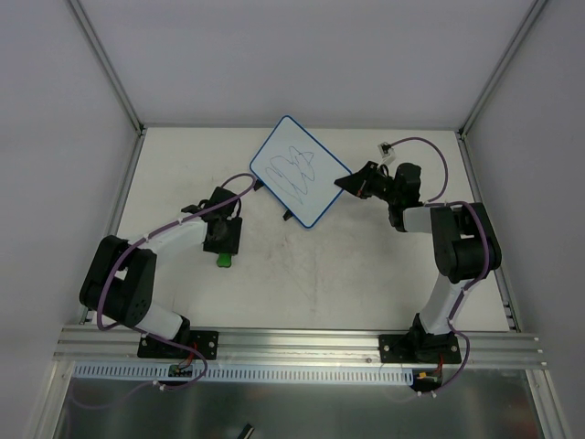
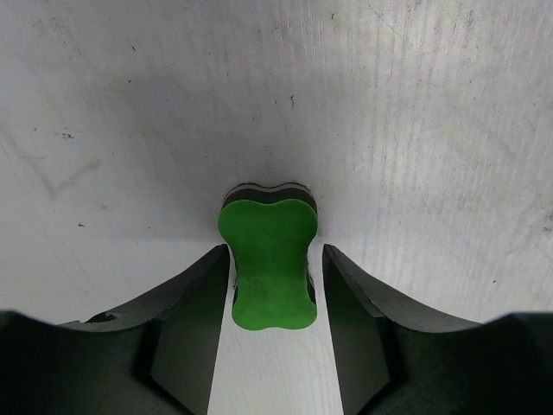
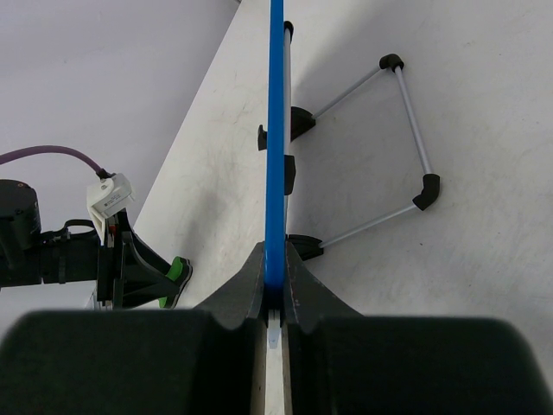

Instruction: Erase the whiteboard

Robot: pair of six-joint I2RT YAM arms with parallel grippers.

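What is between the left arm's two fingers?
A small green block, likely the eraser, lies on the table between the left gripper's fingers. The left wrist view shows it.

Right wrist sees the whiteboard [image 3: 276, 130] edge-on, face hidden.

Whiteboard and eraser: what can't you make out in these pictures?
- Right wrist view: the whiteboard is edge-on, so its drawn-on face is hidden.
- Top view: the left gripper covers most of the green eraser.
- Left wrist view: the eraser's underside faces the table, unseen.
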